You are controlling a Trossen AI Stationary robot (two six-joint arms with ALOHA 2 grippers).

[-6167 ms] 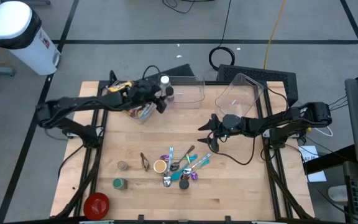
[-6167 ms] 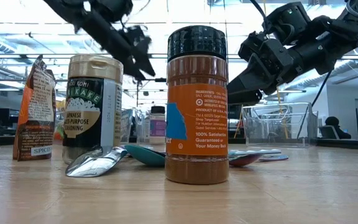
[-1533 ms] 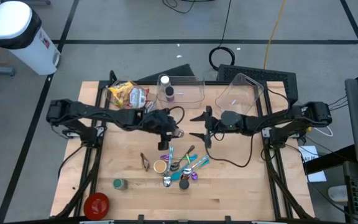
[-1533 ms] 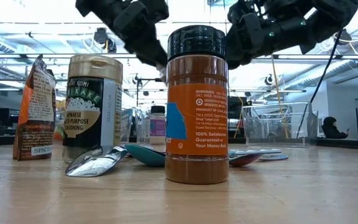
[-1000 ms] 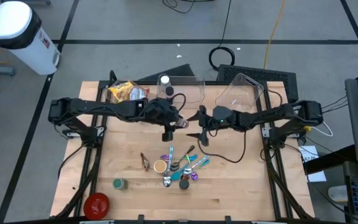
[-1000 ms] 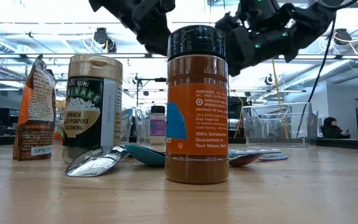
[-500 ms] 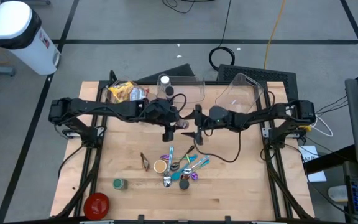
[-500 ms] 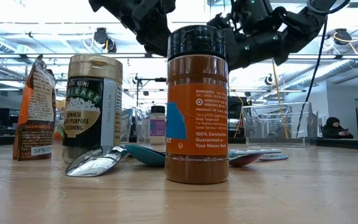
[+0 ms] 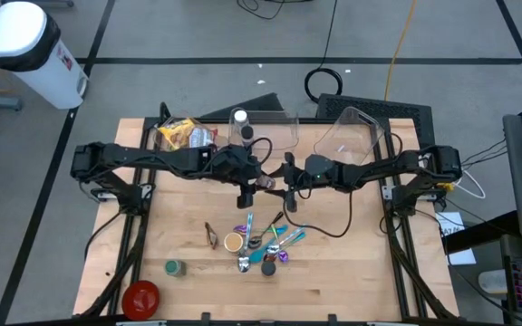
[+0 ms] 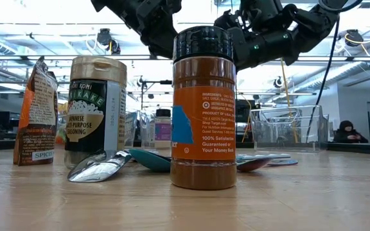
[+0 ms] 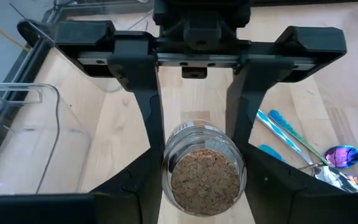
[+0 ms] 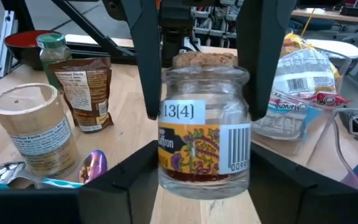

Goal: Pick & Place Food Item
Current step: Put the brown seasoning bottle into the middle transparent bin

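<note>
A glass jar [image 12: 204,143] with a cork lid [image 11: 204,180], a yellow label and a barcode hangs above the table's middle [image 9: 267,181]. My left gripper [image 9: 257,181] is shut on it from above. My right gripper [image 9: 285,183] faces it from the right. It is open, with its fingers on either side of the jar's lower body. In the low view both grippers show at the top, left gripper [image 10: 153,25] and right gripper [image 10: 255,38], and the jar is hidden there. My left gripper pinches the jar's upper body [image 12: 166,93], just below the cork, between its two fingers [image 12: 151,74]. The fingers point down from above. The jar hangs upright, lifted clear of the table. My right gripper's fingers [image 11: 157,124] lie close against the glass; I cannot tell whether they touch.
Below the jar lie several spoons [image 9: 265,244], a brown packet [image 9: 210,235] and a cardboard-lidded can [image 12: 33,127]. A green-lidded jar [image 9: 173,267] and a red bowl [image 9: 140,296] are near left. Clear bins [image 9: 270,131], a bread bag [image 9: 184,136] and a bottle [image 9: 240,127] stand far.
My right gripper has gone a little toward the table's left, up to the jar in my left gripper, so its fingers now flank the jar. The jar has been lifted from the table into the air.
</note>
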